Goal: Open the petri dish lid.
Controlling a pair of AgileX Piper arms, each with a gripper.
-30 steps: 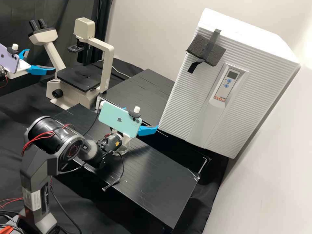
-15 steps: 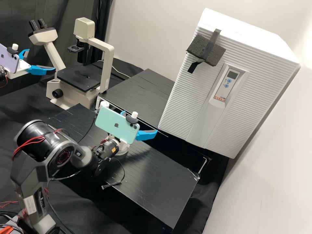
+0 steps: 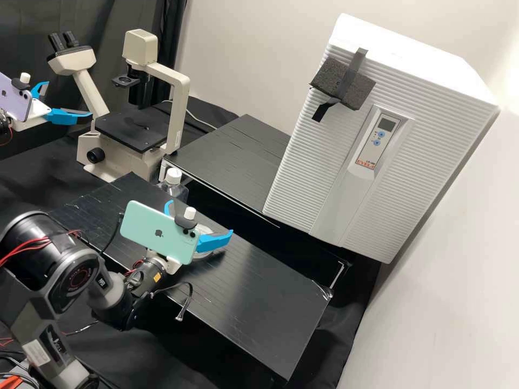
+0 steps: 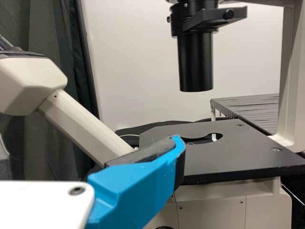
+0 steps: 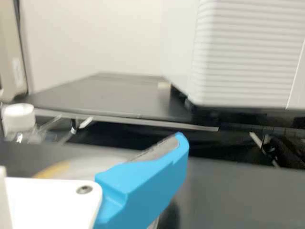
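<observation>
The right hand [image 3: 201, 217] has just drawn back towards its own base, and now I get a better look at the clear petri dish [image 3: 203, 254] beyond it, and at the white-capped bottle [image 3: 173, 176] too. The hand gapes wide, holding nothing that I can see. The dish seems not to have moved on the desk [image 3: 259, 302]; whether the lid is on it, I can't tell from here. My guess is it's lining up, and the lid will want a low, centred grip, or the whole dish may slide. Over by the microscope [image 3: 181, 113] the left hand [image 3: 68, 100] is spread wide as well. The desk is black and faintly shiny; a ribbed white cabinet [image 3: 421, 156] looms beyond it, near a pale wall and a dark curtain [image 3: 108, 32].
</observation>
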